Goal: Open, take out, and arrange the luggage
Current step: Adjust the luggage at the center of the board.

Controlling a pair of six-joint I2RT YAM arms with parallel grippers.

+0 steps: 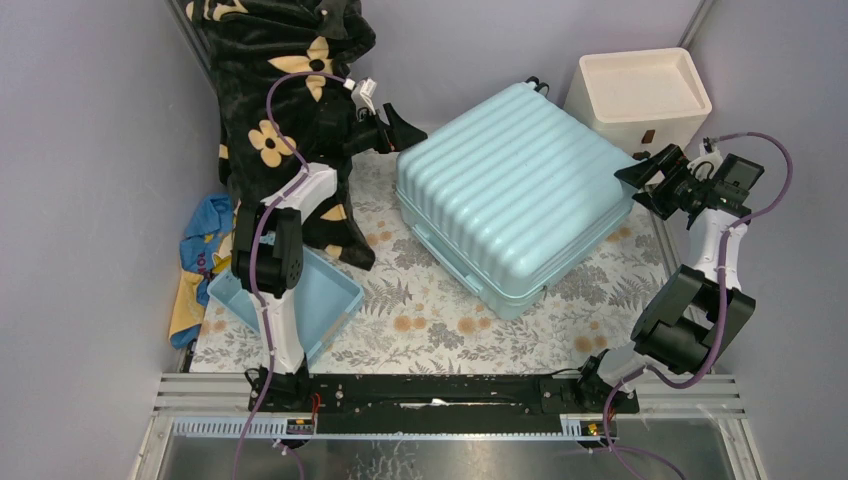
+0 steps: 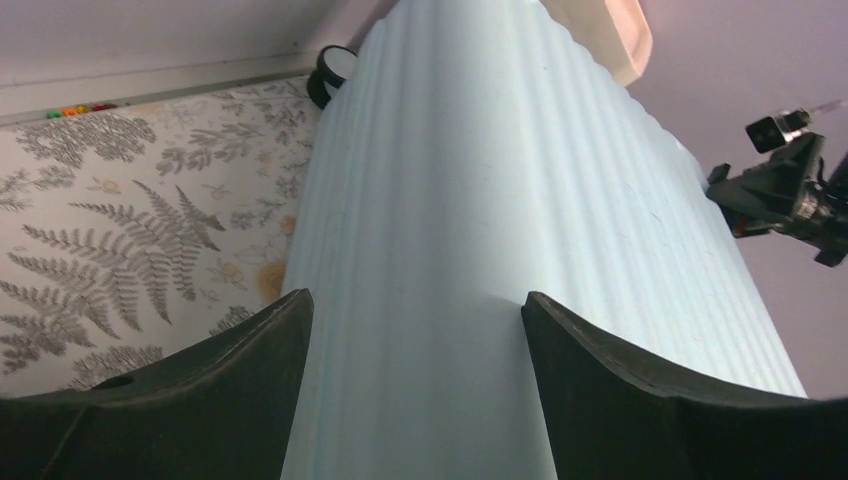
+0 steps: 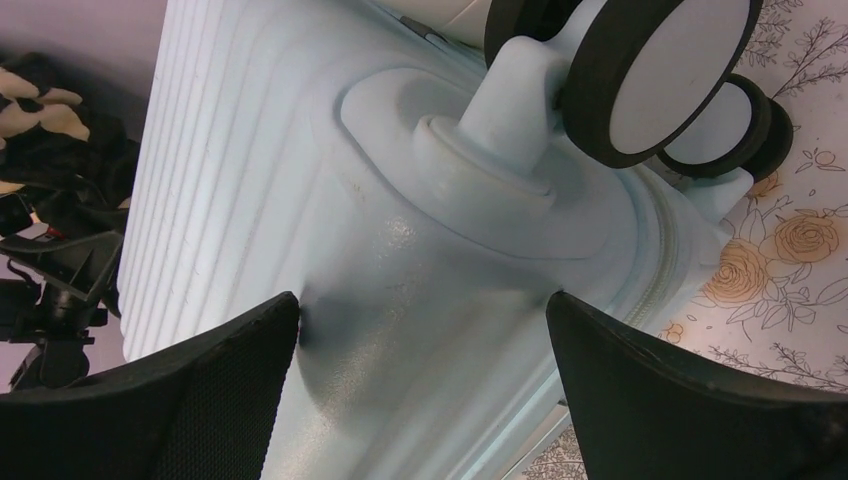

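Left fingers (image 2: pixel 200 400): spread wide with nothing in them, parked at the far-left corner of the luggage (image 1: pixel 510 190) and pointing along its ribbed lid. Whether they touch the shell or sit just off it, I can't tell.
Right fingers (image 3: pixel 160 400): also wide open and empty, right up against the case's right-hand corner, just below the twin wheels (image 3: pixel 650 70) in the wrist view.
Luggage spot: middle of the counter (image 1: pixel 440 325), nudged toward its far right corner, lying flat, turned on the diagonal, lid shut.
Long axis: going by the ribs, it runs from the wheel end at the counter's far right corner down toward the near left.
Nearer arm: basically a tie. There's one set of fingers at each opposite corner and the case lies between them.
Zip seam (image 1: pixel 455 265): it shows on the side facing the counter's near edge, and I can't spot a pull anywhere.
Next move, my guess: it hinges on getting to that seam, which runs close by the right fingers.
Luggage contents: hidden while it's closed.
Basket (image 1: pixel 315 295): near left corner, partly behind the left arm, and what shows looks empty.
Drawer unit (image 1: pixel 640 90): far right corner, just beside the wheel end, nothing visible in its top tray.
Blanket (image 1: pixel 290 60): black with flowers, heaped at the far left corner.
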